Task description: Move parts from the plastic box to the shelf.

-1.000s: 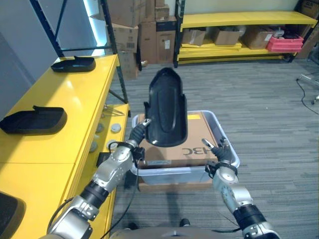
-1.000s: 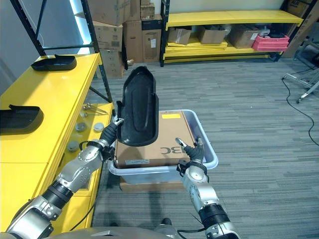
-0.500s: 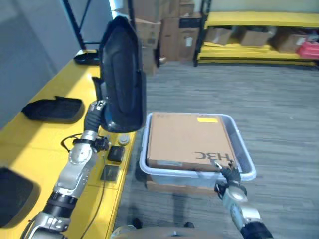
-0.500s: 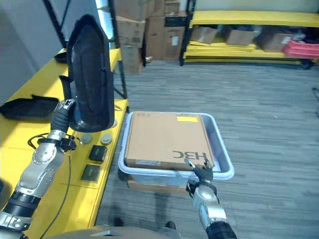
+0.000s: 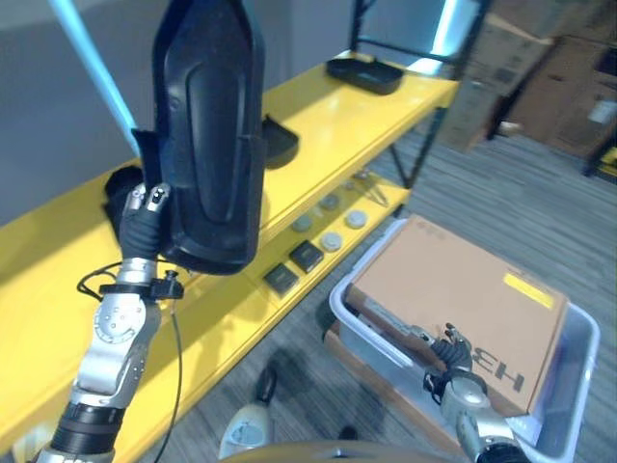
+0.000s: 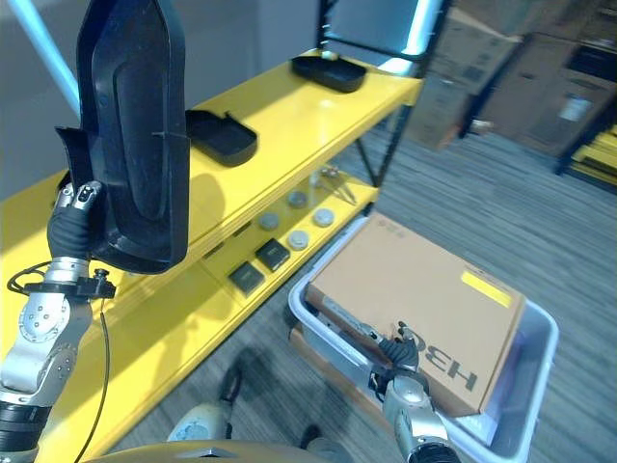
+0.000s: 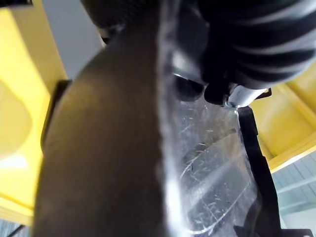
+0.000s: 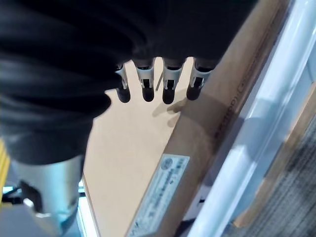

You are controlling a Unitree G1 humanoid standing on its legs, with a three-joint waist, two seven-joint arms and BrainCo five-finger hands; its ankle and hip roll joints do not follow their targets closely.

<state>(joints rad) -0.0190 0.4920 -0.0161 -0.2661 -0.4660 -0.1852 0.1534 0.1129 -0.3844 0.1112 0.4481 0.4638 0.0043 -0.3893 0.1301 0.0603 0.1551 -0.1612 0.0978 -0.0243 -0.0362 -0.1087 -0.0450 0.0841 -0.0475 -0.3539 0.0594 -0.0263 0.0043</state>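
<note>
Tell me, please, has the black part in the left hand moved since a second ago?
Yes. The black part, gripped by the left hand, has gone from above the plastic box over to the yellow shelf.

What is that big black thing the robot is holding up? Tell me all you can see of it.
The black part is a long, shell-like moulding that looks like matte plastic, rounded at top and bottom, with a raised rim and a recessed middle panel. It stands upright in the air over the yellow shelf. The left hand grips its lower edge from the side; nothing else touches it.
</note>
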